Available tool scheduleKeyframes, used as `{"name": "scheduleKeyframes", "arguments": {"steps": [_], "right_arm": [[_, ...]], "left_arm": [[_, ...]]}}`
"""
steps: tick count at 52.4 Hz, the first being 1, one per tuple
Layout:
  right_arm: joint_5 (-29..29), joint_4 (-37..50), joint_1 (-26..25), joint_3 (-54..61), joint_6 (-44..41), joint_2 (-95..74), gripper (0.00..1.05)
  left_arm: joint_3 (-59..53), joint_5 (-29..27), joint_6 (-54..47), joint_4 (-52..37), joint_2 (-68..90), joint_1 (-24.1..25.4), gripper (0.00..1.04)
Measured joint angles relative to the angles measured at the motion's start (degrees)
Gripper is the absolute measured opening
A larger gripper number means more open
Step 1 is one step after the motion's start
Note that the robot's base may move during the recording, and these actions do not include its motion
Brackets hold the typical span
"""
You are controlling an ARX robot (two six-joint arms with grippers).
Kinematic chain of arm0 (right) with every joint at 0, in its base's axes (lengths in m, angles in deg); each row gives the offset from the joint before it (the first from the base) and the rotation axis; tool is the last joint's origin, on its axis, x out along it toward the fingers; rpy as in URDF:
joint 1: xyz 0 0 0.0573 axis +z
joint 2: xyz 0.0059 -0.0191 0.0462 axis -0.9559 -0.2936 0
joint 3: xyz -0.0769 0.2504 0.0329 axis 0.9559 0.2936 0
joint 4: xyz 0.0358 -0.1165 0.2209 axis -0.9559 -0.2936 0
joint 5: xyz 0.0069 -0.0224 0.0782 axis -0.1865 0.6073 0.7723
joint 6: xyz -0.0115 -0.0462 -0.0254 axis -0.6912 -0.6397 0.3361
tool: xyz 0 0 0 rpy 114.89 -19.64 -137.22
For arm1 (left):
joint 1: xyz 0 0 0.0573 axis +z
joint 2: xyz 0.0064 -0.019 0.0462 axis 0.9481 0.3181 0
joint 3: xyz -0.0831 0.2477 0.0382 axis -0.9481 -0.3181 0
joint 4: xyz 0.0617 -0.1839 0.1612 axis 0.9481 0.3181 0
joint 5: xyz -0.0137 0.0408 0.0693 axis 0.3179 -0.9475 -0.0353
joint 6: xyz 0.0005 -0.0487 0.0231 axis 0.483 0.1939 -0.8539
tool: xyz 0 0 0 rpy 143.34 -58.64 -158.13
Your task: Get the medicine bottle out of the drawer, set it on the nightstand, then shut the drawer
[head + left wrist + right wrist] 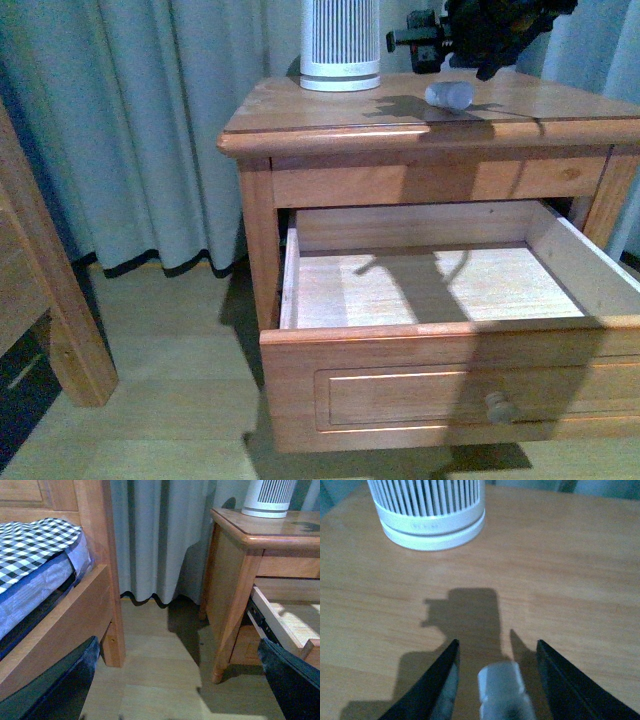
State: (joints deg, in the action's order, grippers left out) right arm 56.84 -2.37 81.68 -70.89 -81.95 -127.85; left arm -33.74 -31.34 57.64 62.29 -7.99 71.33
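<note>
Your right fingers [442, 687] are spread, straddling the medicine bottle [501, 690], which lies on its side on the nightstand [300, 110] top near the ribbed device [427, 510]. Lift unevenly and it may roll off. The drawer [400, 290] stands open. Your left fingers [75, 685] are spread, holding nothing.

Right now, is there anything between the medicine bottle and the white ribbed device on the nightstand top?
No. In the right wrist view, only bare wood with shadow lies between the medicine bottle and the ribbed device.
</note>
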Motion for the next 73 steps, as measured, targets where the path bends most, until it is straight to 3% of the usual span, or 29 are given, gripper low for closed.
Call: {"name": "scheduleKeyframes", "arguments": {"steps": [4,11,19,23,31,36,39,45,53,56,73], "right_arm": [[0.8,4.1,0.2,2.4,0.2,1.2,0.7],[2.8,11.8,0.9,13.2,1.4,10.5,0.87],[5.3,22.6,2.1,33.5,2.3,31.2,0.65],[5.4,28.6,2.9,51.5,2.6,49.4,0.46],[4.3,28.0,2.9,78.5,4.9,68.5,0.2],[2.4,29.0,2.1,93.7,6.7,71.4,0.04],[1.6,32.2,1.5,101.5,7.2,69.5,0.03],[-0.8,46.6,0.8,113.0,6.9,58.4,0.03],[-2.8,67.4,-0.1,110.0,5.4,35.1,0.03],[-3.3,69.8,-0.4,105.1,4.8,27.0,0.03],[-5.4,56.2,-2.8,71.8,0.0,4.8,0.03]], "left_arm": [[0.0,0.0,0.0,0.0,0.0,0.0,0.98],[0.0,0.0,0.0,0.0,0.0,0.0,0.98],[0.0,0.0,0.0,0.0,0.0,0.0,0.98],[0.0,0.0,0.0,0.0,0.0,0.0,0.98],[0.0,0.0,0.0,0.0,0.0,0.0,0.98],[0.0,0.0,0.0,0.0,0.0,0.0,0.98],[0.0,0.0,0.0,0.0,0.0,0.0,0.98],[0.0,0.0,0.0,0.0,0.0,0.0,0.98],[0.0,0.0,0.0,0.0,0.0,0.0,0.98],[0.0,0.0,0.0,0.0,0.0,0.0,0.98],[0.0,0.0,0.0,0.0,0.0,0.0,0.98]]}}
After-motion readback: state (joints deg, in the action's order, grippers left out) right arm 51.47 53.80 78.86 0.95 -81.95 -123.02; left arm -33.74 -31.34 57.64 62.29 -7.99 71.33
